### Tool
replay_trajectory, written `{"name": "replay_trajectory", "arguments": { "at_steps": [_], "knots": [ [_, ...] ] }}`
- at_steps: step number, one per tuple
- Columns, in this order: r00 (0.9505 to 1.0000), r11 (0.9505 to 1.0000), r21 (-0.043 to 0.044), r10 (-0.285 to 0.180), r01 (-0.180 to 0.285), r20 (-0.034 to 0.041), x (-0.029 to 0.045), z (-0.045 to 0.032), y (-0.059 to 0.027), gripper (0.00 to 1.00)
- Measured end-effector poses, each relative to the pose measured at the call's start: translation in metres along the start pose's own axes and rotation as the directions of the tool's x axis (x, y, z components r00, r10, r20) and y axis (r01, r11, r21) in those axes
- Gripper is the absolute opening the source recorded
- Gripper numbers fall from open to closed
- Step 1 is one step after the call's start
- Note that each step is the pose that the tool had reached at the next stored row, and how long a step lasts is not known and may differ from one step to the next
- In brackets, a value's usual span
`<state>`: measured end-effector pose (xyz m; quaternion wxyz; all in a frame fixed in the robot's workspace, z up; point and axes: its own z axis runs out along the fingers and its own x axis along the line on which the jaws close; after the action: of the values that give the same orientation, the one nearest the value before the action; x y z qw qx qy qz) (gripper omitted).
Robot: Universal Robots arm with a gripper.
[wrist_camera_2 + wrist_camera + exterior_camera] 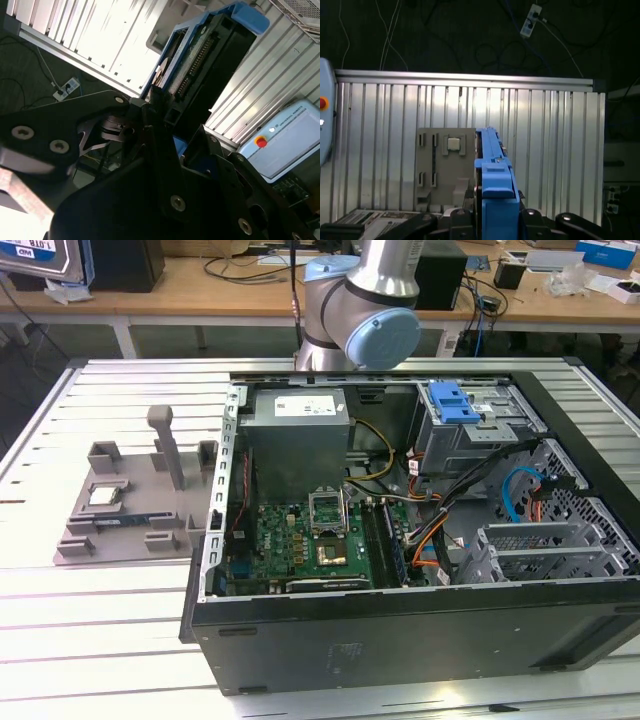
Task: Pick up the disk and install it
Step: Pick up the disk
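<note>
Closest in, your gripper (pixel 495 222) looks closed on the disk (pixel 492 170), with a finger on either side near one end. In the first wrist view you get it edge-on, with the blue rail running away from the camera. In the second wrist view the disk (pixel 200 65) sticks out past the fingers, circuit-board side and connector row showing. Neither angle shows the actual pad contact, so I'd call it "probably a firm hold", not a sure thing.

Past the disk there's the grey fixture (pixel 427 160) lying on the slatted table (pixel 550 150), with the CPU chip (pixel 453 144) sitting in its pocket. The disk hangs in the air, clear of both. My read is that the pick is done, the install isn't, and you're mid-carry.

Farthest out, in the exterior view, the open computer case (pixel 400 640) has the grey drive cage (pixel 470 445) toward the exterior view's right. The blue caddy (pixel 452 402) sits on top of it, and loose cables (pixel 450 510) run just beside it.

Tips for the carry:
- Most of the disk overhangs the fingers, so any jerk will lever it in the grip.
- Go slow and skip the wrist flicks.
- Don't ease the squeeze.
- Ride high enough to clear the case wall and those cables.
</note>
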<state>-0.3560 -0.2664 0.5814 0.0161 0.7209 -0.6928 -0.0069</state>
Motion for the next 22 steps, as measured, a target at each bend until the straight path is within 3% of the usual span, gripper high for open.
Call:
{"name": "replay_trajectory", "arguments": {
  "at_steps": [5,6,9,15,16,17,19,22],
  "knots": [
    [1.0,1.0,-0.0001,0.0,0.0,0.0001,0.001,-0.0001,-0.0011,0.37],
    [1.0,1.0,-0.0001,0.0,0.0,0.0006,0.0038,-0.0001,-0.005,0.37],
    [1.0,1.0,0.0003,-0.001,0.001,0.0094,0.0098,0.0,-0.0124,0.37],
    [1.0,1.0,0.0004,0.0,0.0,0.0086,0.0293,0.0013,-0.0157,0.37],
    [1.0,1.0,0.0004,-0.001,0.001,0.0086,0.0372,0.0019,-0.0163,0.37],
    [1.0,1.0,0.0005,0.0,0.0,0.0086,0.0441,0.0027,-0.0188,0.37],
    [1.0,1.0,0.0003,-0.001,0.001,0.0085,0.0483,0.0031,-0.0245,0.37],
    [1.0,1.0,0.0002,-0.001,0.001,0.0086,0.0542,0.0041,-0.0398,0.37]
  ]
}}
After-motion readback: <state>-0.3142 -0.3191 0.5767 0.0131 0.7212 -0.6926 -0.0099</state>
